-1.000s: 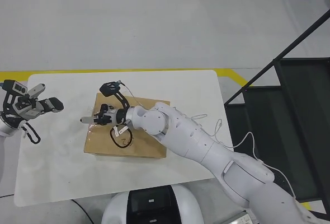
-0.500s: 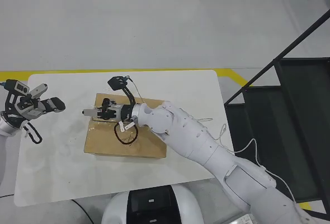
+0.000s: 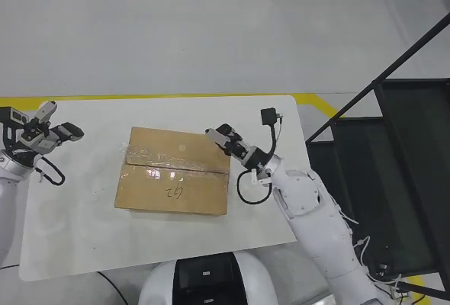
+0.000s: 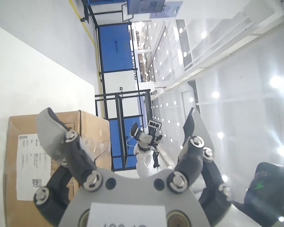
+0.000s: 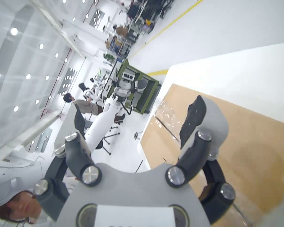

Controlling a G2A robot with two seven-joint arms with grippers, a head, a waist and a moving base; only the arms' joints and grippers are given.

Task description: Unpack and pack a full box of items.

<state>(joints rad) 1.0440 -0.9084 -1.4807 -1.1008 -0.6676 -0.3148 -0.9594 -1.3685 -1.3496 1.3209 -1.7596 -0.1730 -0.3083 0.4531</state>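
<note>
A black shelf rack stood beside the worktop bearing a taped box; left end effector and right end effector flanked it, spread wide.

The left pincer is spread wide, arm out left; the right pincer also gapes, pointing inward.

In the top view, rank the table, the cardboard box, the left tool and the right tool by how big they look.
1. table
2. cardboard box
3. left tool and right tool: they look about alike, so I won't rank one above the other.
</note>
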